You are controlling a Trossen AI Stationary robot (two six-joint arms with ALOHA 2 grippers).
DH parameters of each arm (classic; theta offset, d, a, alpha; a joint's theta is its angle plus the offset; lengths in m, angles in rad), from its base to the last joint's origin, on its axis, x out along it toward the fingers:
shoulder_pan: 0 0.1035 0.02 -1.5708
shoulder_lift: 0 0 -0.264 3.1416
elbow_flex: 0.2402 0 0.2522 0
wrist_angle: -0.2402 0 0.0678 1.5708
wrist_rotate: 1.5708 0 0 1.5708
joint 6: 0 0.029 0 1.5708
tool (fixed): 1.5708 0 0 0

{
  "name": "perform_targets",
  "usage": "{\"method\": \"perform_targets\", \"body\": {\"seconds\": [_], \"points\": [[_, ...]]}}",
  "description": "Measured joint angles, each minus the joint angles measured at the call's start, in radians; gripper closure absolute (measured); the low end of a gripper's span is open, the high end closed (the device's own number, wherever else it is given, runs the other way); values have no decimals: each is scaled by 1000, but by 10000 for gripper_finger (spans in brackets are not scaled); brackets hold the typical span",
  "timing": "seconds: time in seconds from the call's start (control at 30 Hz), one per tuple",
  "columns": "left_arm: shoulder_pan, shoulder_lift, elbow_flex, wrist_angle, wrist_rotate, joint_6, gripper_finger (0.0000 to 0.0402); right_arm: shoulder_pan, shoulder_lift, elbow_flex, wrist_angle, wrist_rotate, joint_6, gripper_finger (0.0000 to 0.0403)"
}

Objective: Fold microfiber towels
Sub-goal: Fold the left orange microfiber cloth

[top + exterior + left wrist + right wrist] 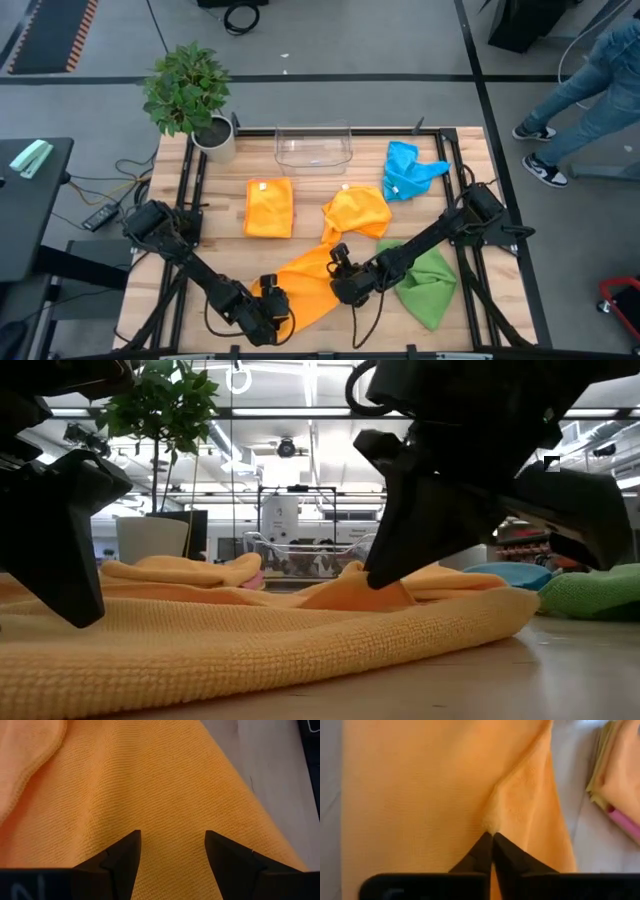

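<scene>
Pinching a ridge of the spread orange microfibre towel (pixel 305 282) in my right gripper (pixel 492 836); left gripper (pixel 172 849) gapes beside. One folded orange square (pixel 269 207) beyond; others wait.

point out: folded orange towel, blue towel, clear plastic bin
folded orange microfiber towel (pixel 269 207), high view, centre of its top face
crumpled blue microfiber towel (pixel 404 172), high view, middle of the bunch
clear plastic bin (pixel 313 160), high view, near rim

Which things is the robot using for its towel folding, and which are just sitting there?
For the job:
- spread orange towel, pinched by right gripper
- left gripper, open above it
- folded orange towel
- yellow towel
- blue towel
- green towel

Just sitting:
- potted plant
- clear bin
</scene>
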Motion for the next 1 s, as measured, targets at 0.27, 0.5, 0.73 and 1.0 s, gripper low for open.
{"method": "perform_targets", "body": {"seconds": [0.27,0.5,0.73,1.0], "points": [[0,0,0,-2,35,-1,173,-65,-9,1,-2,-39,192,396],[-3,-1,0,0,59,-4,173,-148,-33,16,-45,-40,348,397],[-3,-1,0,1,66,-8,173,-207,-33,16,-63,-112,462,387],[-2,-1,0,-5,67,-8,173,-243,-34,19,-158,-213,537,289]]}}
